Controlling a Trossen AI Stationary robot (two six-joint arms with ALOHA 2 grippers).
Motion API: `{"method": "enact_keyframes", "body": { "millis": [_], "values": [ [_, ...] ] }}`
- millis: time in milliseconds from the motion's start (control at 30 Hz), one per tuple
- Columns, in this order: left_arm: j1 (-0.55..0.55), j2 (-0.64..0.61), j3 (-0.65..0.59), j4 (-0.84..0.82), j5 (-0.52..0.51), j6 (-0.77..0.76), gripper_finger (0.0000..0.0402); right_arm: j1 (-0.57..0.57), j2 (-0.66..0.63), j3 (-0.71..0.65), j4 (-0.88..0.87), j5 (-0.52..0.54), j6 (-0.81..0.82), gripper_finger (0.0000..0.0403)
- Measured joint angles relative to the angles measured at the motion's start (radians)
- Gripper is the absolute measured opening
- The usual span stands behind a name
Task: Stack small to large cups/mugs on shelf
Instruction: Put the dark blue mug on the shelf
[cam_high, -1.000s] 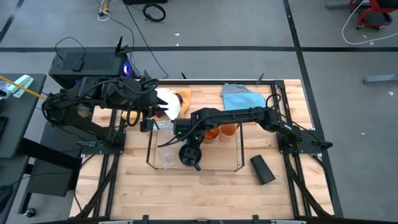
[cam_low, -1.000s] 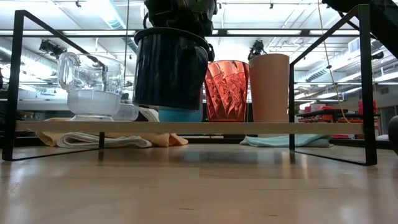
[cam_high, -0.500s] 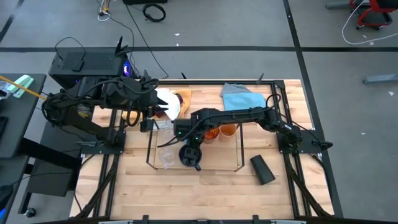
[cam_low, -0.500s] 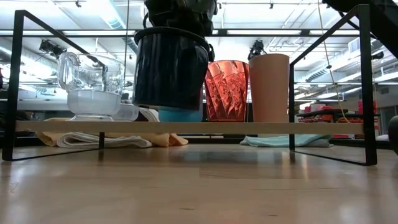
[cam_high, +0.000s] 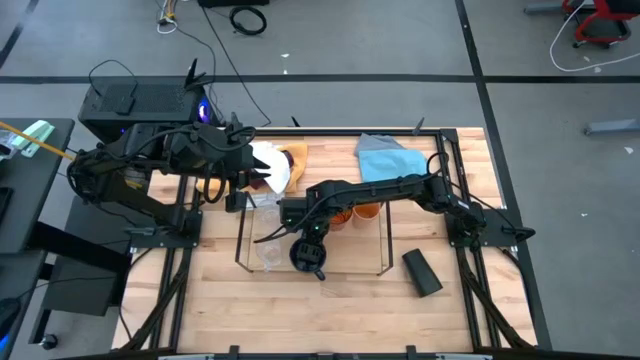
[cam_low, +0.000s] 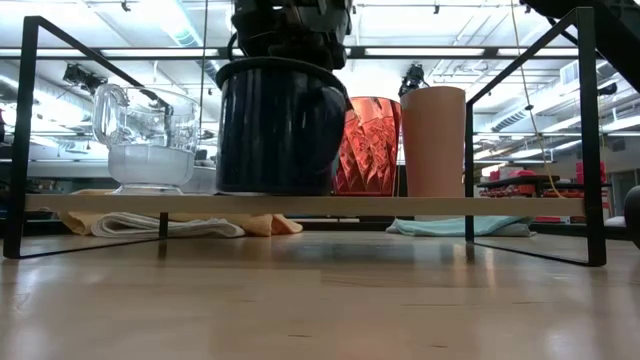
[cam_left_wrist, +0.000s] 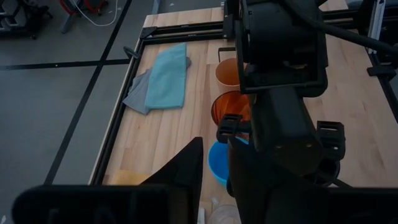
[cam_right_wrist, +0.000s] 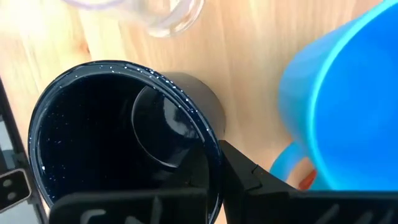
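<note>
A navy mug stands upright at the shelf's near side with my right gripper shut on its rim; its base is level with the shelf board. A light-blue mug stands right behind it. Further along are an amber tumbler and a small orange cup. A clear mug stands at the shelf's left end. My left gripper hangs nearly shut and holds nothing, high over the table's far left part. My right gripper pinches the navy mug's wall at the rim, one finger inside the mug and one finger outside. The fingers come from above, pointing steeply down. The mug stays upright, its base down at the shelf board.
A black cup lies on the table to the right of the shelf. A blue cloth and white and yellow cloths lie behind the shelf. The shelf's black wire frame rises at both ends.
My right gripper has sunk a little with the navy mug and come slightly toward the table's near edge. The mug hung just above the shelf board. Now its base is down at the board, and in the low view it hides the light-blue mug.
</note>
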Motion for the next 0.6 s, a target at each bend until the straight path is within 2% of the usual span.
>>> {"method": "enact_keyframes", "body": {
  "millis": [400, 600],
  "values": [
    [0.000, 0.000, 0.000, 0.000, 0.000, -0.001, 0.0078, -0.002, 0.000, 0.001, 0.011, 0.004, 0.001, 0.0016],
    [0.000, 0.000, 0.000, 0.000, 0.000, -0.005, 0.0086, -0.007, 0.000, 0.001, 0.016, 0.020, 0.001, 0.0034]
  ]
}}
